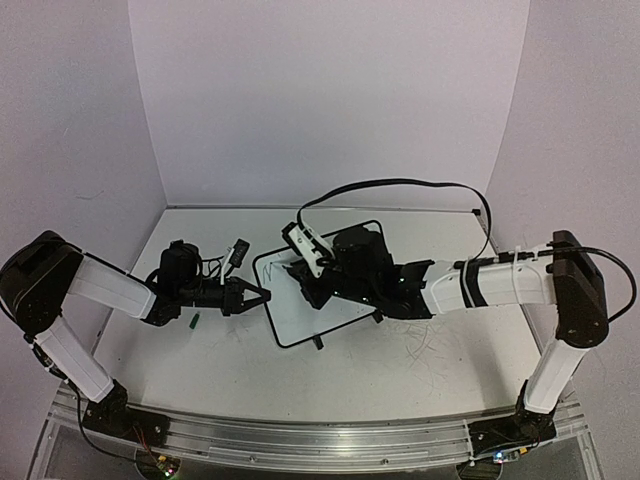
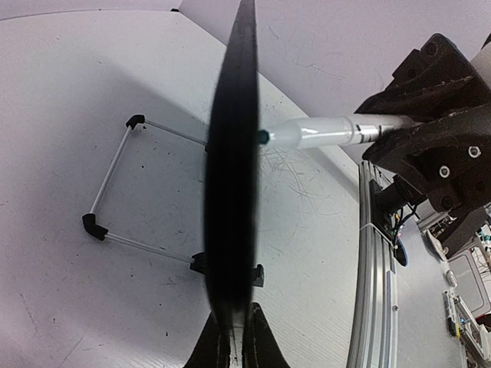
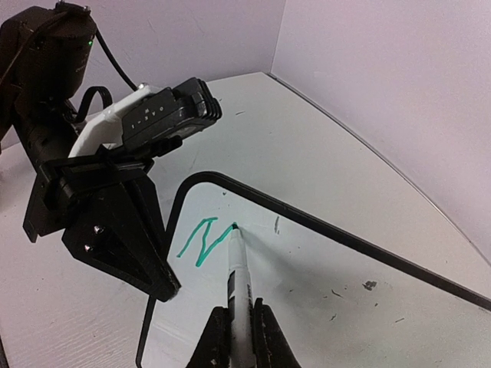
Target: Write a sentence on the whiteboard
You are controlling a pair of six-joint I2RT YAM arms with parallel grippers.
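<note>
Your left tool (image 2: 234,322) pinches the whiteboard (image 3: 322,284) by its frame, seemingly light yet stiff; right tool (image 3: 239,314) clamps the marker (image 3: 235,264).

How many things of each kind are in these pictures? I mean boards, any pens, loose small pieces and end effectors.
whiteboard: 1
marker: 1
small green piece on the table, perhaps a cap: 1
end effectors: 2 (left end effector shut on the whiteboard edge, right end effector shut on the marker)
Total: 5
</note>
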